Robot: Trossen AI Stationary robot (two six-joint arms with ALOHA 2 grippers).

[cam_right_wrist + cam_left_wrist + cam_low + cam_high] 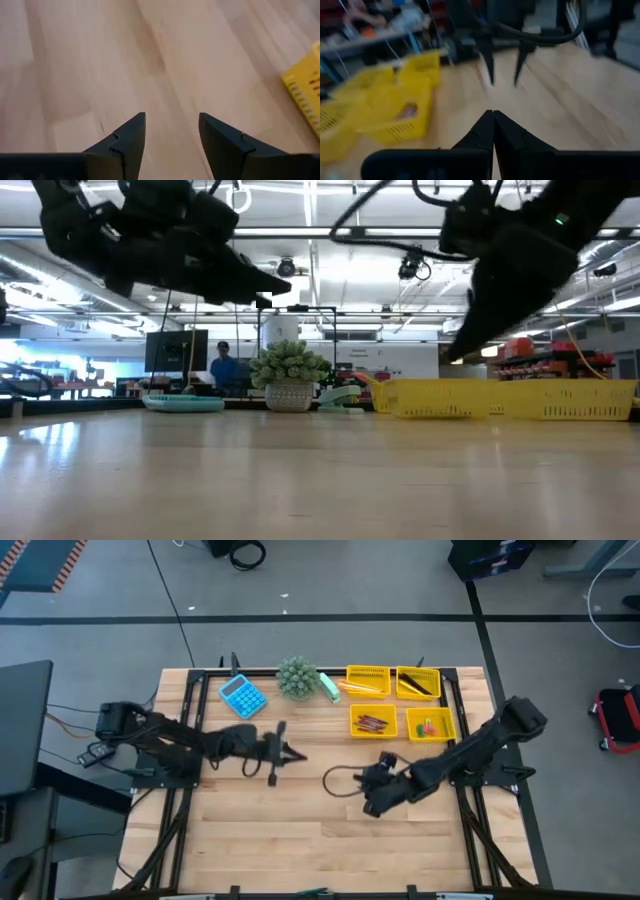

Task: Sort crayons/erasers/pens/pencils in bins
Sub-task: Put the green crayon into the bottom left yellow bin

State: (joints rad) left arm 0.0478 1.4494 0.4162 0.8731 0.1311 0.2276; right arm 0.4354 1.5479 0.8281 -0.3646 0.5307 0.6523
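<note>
High view: a wooden desk (300,830) is being seen from straight above, with two dark arms reaching in from left and right. Four yellow bins (400,702) are sitting in a two-by-two block in the upper right of the frame. The upper left bin (367,680) is holding the pencils (365,688), orange and yellow. The upper right bin (418,683) is holding the pens (420,687), dark sticks. The lower left bin (372,721) is holding the crayons (373,723), reddish. The lower right bin (431,724) is holding the erasers (429,726), tiny coloured blocks.

No loose stationery is being shown on the bare wood, so the sorting is being judged as finished or very nearly so. A pale green object (329,688), a small potted plant (296,677) and a blue calculator (242,696) are lying to the left of the bins, outside them.

The left pincer (290,754) is being held clenched and empty, left of centre above the desk. The right pincer (372,798) is being held released and empty, right of centre, below the bins in the frame.
</note>
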